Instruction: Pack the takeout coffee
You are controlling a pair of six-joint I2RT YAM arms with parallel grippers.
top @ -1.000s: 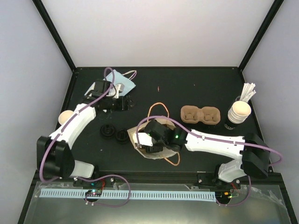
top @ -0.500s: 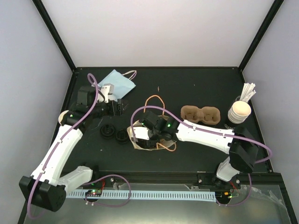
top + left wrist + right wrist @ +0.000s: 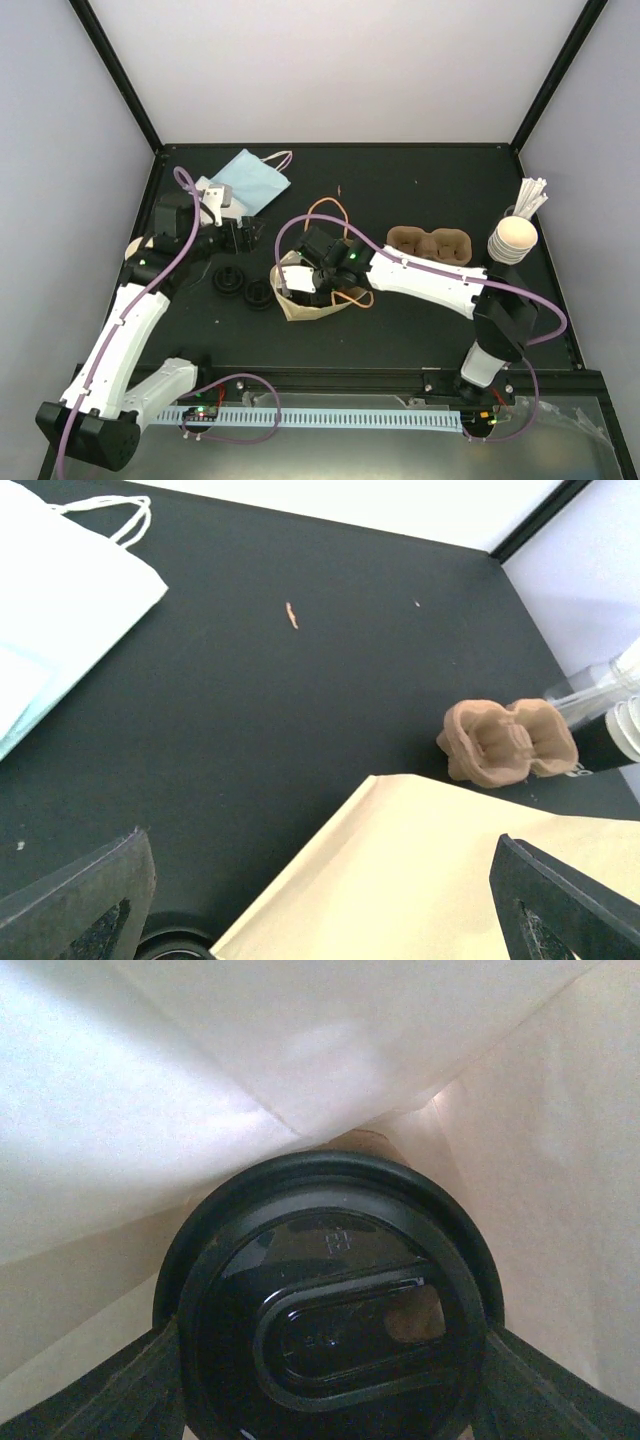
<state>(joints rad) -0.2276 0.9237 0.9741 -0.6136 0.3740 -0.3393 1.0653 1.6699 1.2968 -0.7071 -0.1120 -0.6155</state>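
Top view, black tabletop.

- Right gripper: reaches from the lower right into the mouth of a tan kraft paper bag at centre frame. Its fingers press on both sides of a round black plastic lid with an oval sip slot. Bag paper closes in all around the lid. Cannot tell whether a cup sits under the lid.
- The bag's orange cord handles loop out above and to the right of its mouth.
- Left gripper: jaws wide apart, holding nothing. It hangs just left of the bag, above the table. The wrist view looks over the bag's flat side toward the far right corner.
- Small cream-beige paper cup: at the far left edge of the table, mostly hidden behind the left arm, well apart from the bag and from both grippers. Only a sliver shows.
- Two loose round black lids lie side by side on the table, between the left arm and the bag.
- Brown moulded pulp two-cup carrier: right of centre, both wells bare.
- Nested stack of cream cups with white sticks: far right.
- Pale blue flat sheet with white cord loops: upper left.
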